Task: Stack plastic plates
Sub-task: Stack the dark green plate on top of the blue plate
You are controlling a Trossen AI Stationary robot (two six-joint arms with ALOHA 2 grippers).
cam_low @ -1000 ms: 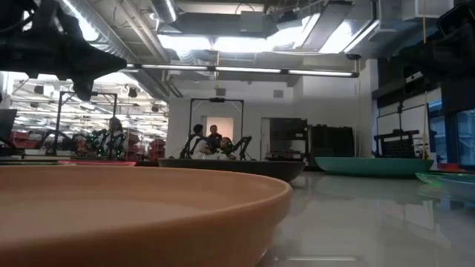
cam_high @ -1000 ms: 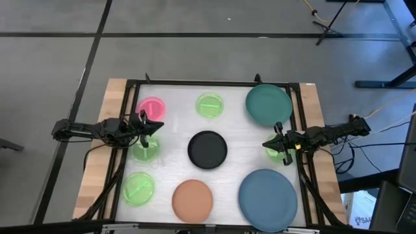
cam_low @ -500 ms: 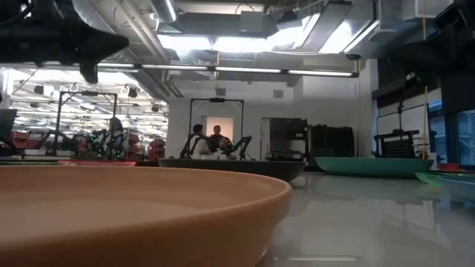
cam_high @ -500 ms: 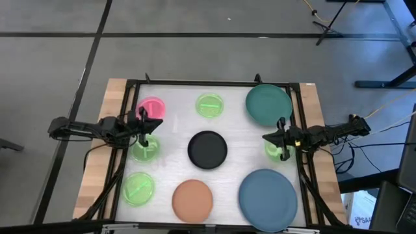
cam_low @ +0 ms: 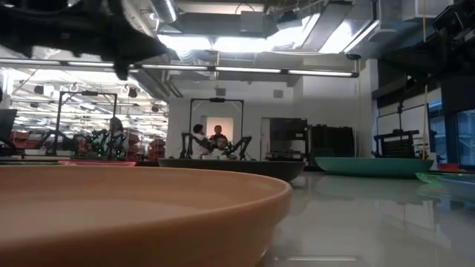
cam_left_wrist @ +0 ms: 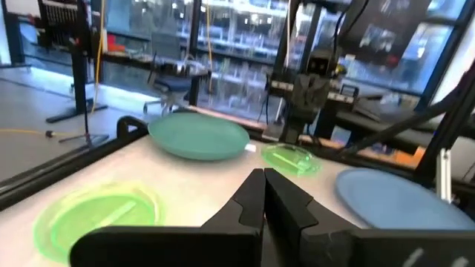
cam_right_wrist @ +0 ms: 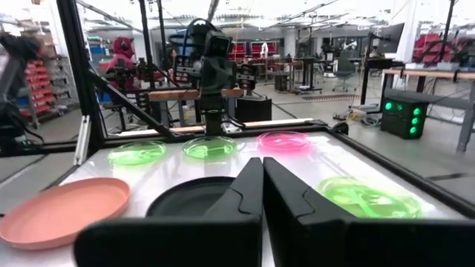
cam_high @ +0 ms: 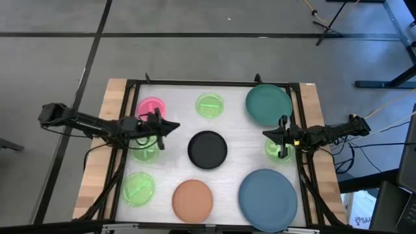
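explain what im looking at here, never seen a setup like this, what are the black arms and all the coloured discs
These are two robot arms at a table, each ending in a two-finger gripper. One picture looks straight down, one looks level across the tabletop, and two come from cameras on the wrists. The left gripper and the right gripper both hover with fingers shut, holding nothing. The discs are plastic plates lying apart, unstacked: a teal plate, a slate-blue plate, a black plate, an orange plate, a pink plate and four small green plates.
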